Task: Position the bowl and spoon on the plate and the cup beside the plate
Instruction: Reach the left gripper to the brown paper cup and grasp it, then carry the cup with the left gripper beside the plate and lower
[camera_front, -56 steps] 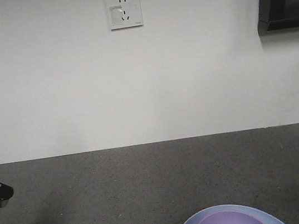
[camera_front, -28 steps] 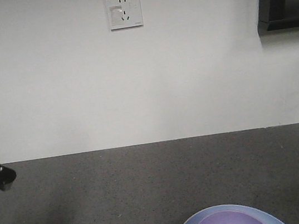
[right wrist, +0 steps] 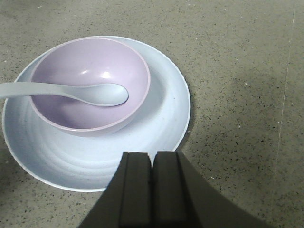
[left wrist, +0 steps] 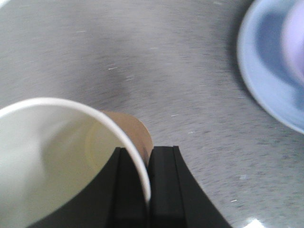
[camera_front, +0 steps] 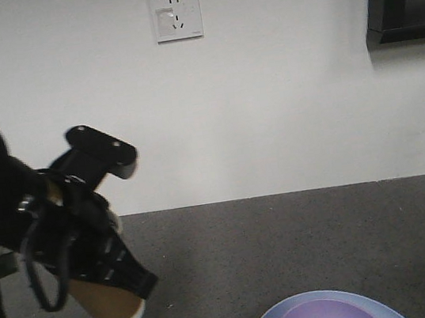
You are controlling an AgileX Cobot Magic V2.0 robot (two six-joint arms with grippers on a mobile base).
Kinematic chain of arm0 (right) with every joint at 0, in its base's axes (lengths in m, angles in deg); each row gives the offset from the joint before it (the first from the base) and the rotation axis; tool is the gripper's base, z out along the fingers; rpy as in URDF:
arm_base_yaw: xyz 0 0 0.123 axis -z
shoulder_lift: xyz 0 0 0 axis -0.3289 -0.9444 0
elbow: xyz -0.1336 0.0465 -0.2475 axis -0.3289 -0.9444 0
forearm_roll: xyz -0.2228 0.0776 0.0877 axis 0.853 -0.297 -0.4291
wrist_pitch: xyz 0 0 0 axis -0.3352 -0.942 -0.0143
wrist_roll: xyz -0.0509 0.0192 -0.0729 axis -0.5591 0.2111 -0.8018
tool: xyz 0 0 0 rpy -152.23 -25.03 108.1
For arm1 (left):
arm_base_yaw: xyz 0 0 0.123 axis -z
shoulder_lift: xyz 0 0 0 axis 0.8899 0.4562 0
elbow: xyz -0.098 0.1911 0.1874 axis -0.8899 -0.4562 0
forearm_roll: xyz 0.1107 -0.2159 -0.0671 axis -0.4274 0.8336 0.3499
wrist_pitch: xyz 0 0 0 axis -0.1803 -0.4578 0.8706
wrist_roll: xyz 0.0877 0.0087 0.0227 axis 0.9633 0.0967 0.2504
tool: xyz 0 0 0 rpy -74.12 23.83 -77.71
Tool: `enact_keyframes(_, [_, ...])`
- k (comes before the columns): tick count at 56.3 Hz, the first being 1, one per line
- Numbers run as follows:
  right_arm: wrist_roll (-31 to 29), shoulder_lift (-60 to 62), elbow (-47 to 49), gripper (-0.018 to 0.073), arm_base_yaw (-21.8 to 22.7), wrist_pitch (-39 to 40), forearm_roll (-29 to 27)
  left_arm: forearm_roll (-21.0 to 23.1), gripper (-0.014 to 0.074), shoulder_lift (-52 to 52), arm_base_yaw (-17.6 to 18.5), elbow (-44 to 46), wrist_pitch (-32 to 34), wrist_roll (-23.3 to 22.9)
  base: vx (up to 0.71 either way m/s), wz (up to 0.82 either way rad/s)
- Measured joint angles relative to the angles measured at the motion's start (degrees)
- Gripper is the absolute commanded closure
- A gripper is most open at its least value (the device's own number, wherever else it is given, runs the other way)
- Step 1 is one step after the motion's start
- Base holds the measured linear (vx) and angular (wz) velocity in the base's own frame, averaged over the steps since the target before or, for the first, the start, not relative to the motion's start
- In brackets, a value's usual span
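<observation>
So the left claw is clamped on the cup, its two flat black fingers pinching the thin white rim, one inside and one outside the wall. Cup is kraft-brown paper outside, smooth cream-white inside, and nothing shows inside it. From the front view it hangs tilted in the air above the counter, base pointing down and to the right, with a mess of black cables looped around the arm.

Right claw is clenched with nothing between the fingers, the two matte black pads pressed flat together, hovering just off the near edge of the plate.

That plate is round, light blue, with a shallow rim and faint rings in the surface. The bowl sits on it, off toward one side, smooth lavender plastic with a glossy highlight. The spoon lies across the bowl, rounded scoop resting inside, handle sticking out over the rim.

Counter is dark grey speckled stone. Behind it is a plain white wall with a socket.
</observation>
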Motion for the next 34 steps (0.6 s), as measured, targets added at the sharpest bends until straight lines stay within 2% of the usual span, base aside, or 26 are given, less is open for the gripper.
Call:
enact_keyframes(6, [0.0,0.0,0.0,0.0568,0.0,0.0,0.0,0.5,0.0600,4.1,3.1,1.8,-0.6,0.0,0.00,0.00])
enact_keyframes(14, [0.0,0.0,0.0,0.0568,0.0,0.0,0.0,0.6,0.0600,7.5,5.5,2.9,-0.5,0.0,0.00,0.00])
enact_keyframes(34, [0.0,0.0,0.0,0.0568,0.0,0.0,0.0,1.9,0.0600,12.1,8.4,3.1,1.0,0.1,0.00,0.00])
